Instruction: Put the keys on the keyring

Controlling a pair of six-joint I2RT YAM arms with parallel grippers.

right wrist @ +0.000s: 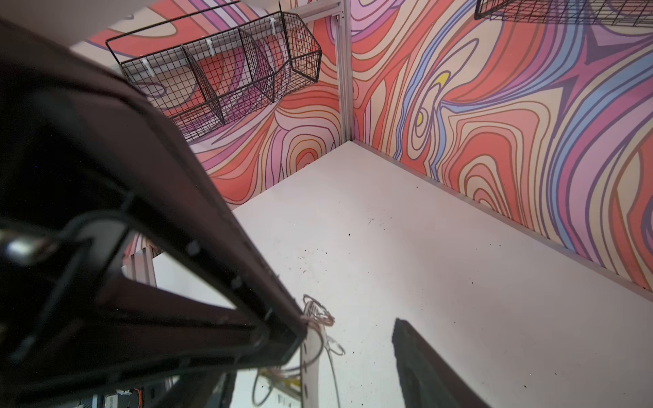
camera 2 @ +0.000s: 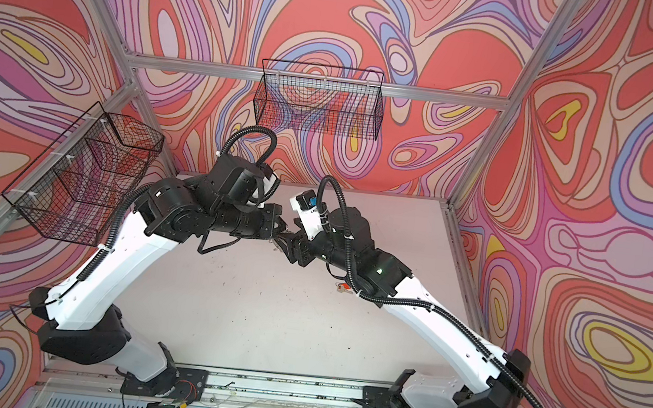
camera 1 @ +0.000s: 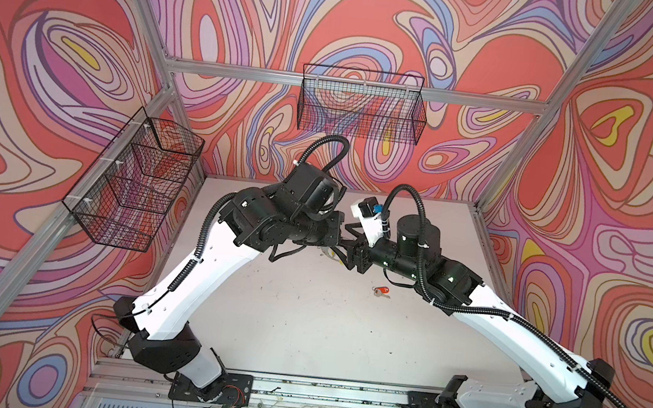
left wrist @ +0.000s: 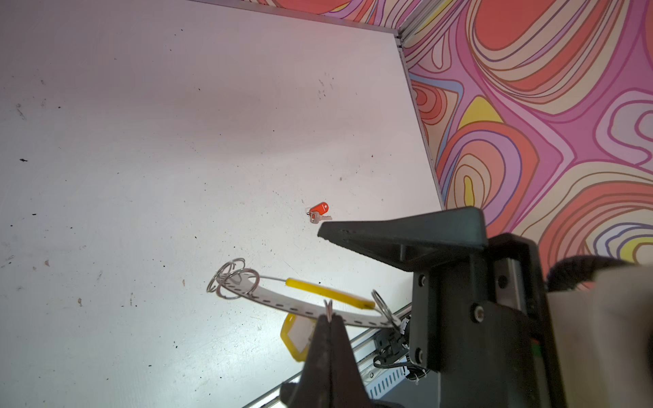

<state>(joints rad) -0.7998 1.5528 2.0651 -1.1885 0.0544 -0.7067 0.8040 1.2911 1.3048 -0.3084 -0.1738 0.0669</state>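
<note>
The left hand (left wrist: 329, 317) was pinched shut on a wire loop (left wrist: 328, 306) of the flat grey-and-yellow keyring (left wrist: 272, 299), a yellow tag (left wrist: 295, 335) apparently hanging beneath. The right hand (right wrist: 349, 323) stood wide beside it. The red-tagged silver key (left wrist: 319, 211) lay apart on the white table (left wrist: 141, 176).

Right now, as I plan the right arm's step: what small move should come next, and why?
Probably move the open right gripper in slightly around the held keyring and close on it, to take it from the left. The left gripper is shut on the rim of the keyring, holding it above the table, and a yellow tag hangs beneath it.
</note>
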